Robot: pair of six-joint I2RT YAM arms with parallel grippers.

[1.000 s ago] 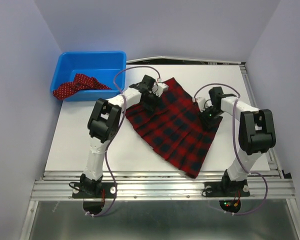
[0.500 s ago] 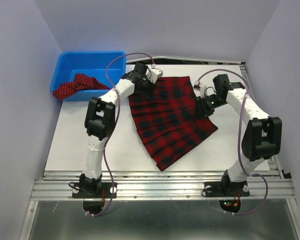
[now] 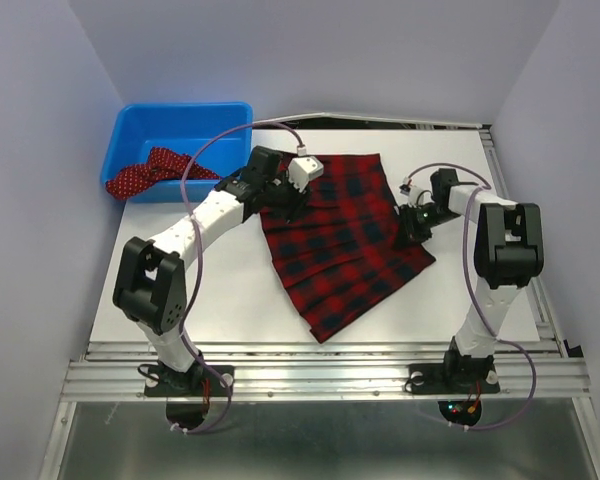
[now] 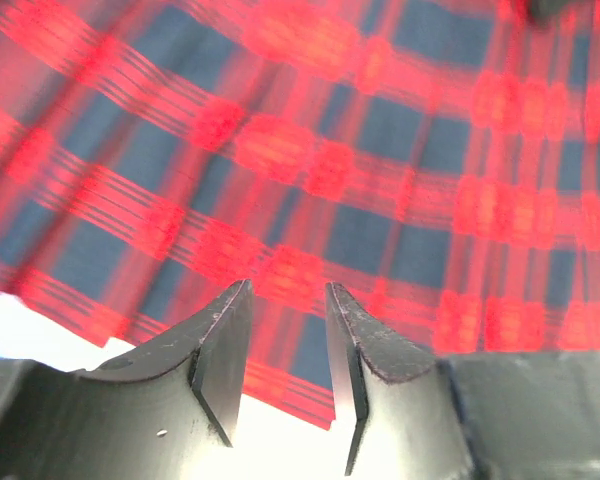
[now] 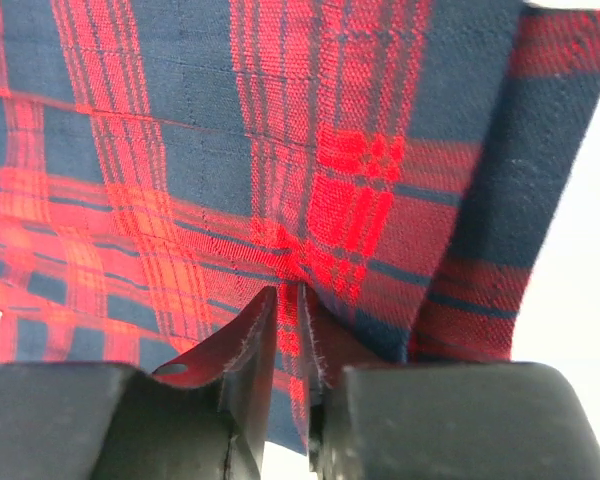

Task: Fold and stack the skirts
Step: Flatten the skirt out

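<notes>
Left end effector (image 3: 283, 198) hangs over the far-left corner of the tartan skirt (image 3: 340, 250) with its jaws parted, not clamped on the cloth. Across from it, the right end effector (image 3: 408, 228) is at the skirt's right edge, its jaws drawn nearly together and pinching a raised fold of the plaid. The skirt lies spread on the white surface (image 3: 200, 290) between the two arms, one corner reaching toward the near edge. The polka-dot skirt (image 3: 150, 172) is draped over the near rim of the blue bin (image 3: 180, 108) at the far left, well apart from the tartan one.

Against half a second ago the cloth lies in much the same place. The left arm (image 3: 195, 225) has swung its elbow lower and out to the left, and the right arm (image 3: 505, 250) has drawn its elbow in closer to its end effector. A full second ago the skirt lay further toward the near right, its lowest corner closer to the front edge.

From above, neither pair of jaws can be made out. The left wrist camera settles that side: the gap is clear, and plaid and a strip of white surface show through it. The right wrist camera shows the cloth bunched into a ridge that runs into the thin slit between the jaws. It also shows a corner of the fabric standing up on the right, which the overhead view does not give.
</notes>
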